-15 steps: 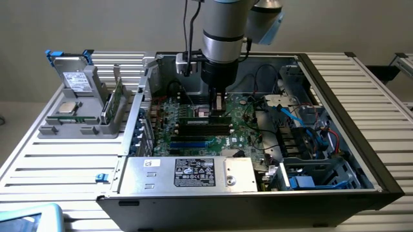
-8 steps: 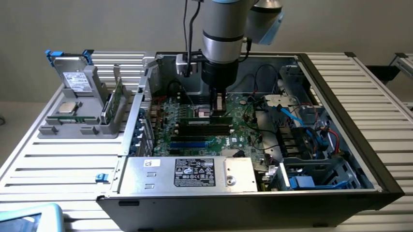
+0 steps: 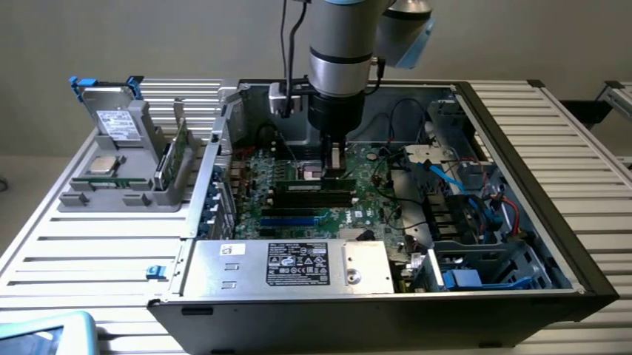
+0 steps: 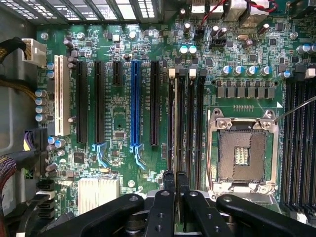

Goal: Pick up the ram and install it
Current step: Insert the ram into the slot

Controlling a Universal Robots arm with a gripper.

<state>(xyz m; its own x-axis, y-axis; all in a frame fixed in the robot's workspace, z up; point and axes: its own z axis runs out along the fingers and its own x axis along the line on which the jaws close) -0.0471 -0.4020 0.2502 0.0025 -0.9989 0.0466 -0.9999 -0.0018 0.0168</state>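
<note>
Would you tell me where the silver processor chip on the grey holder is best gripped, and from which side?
Probably by two opposite edges, from straight above: the processor chip lies flat on the grey holder, leaving only its edges to pinch.

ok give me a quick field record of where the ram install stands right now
gripper: low over the motherboard, jaws closed on the ram
ram: green stick, edge-on among the black memory slots, next to the processor socket
seating: cannot tell if fully pressed in
processor socket: open, no chip in it
case: open on top
holder: outside the case, on the exterior view's left, carrying a grey drive and a silver chip
</note>
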